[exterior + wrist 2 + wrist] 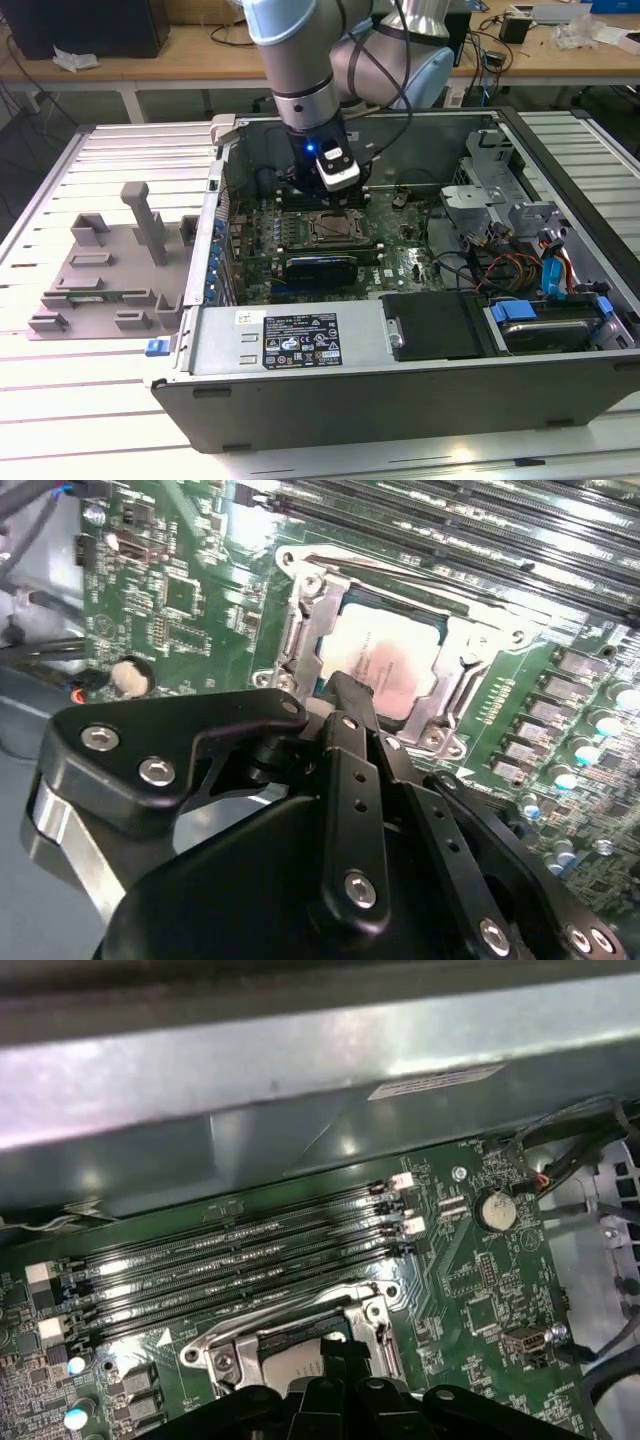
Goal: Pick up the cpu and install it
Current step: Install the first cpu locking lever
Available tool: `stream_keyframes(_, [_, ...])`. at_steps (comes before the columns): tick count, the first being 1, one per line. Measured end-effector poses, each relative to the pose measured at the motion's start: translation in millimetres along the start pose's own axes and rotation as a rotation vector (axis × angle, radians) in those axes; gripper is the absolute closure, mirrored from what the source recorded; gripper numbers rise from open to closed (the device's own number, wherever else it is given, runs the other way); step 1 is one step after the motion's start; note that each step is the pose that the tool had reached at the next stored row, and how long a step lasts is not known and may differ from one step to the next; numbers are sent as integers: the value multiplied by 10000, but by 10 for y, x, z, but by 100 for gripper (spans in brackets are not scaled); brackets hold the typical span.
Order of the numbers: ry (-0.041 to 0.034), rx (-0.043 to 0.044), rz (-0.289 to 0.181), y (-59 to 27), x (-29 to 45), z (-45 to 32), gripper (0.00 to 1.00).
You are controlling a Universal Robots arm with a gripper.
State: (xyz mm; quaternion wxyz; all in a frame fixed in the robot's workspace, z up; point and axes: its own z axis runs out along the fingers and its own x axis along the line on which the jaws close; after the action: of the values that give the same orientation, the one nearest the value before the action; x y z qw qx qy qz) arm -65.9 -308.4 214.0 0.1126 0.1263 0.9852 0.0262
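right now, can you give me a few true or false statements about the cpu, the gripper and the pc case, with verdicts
1. The cpu lies inside the metal frame of the motherboard socket. True.
2. The gripper hangs over the grey fixture tray outside the case. False: it is inside the open computer case, above the motherboard, close to the socket.
3. Long memory slots run beside the socket in the first wrist view. True.
4. The case is closed with its side panel on. False: it lies open, with the board and cables in sight.
5. A round coin battery sits on the board. True.
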Motion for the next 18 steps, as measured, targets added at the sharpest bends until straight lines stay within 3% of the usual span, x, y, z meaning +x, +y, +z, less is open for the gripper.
stream_keyframes(1, [327, 88, 10, 5, -25, 6, 89])
stream_keyframes(3, [679, 179, 16, 12, -55, 15, 89])
stream_keyframes(4, [901, 236, 22, 15, -69, 20, 89])
stream_keyframes(5, [1022, 270, 25, 16, -74, 21, 89])
stream_keyframes(13, [1018, 299, 19, 9, -106, 27, 89])
stream_keyframes(18, [999, 375, 3, -101, -135, 24, 89])
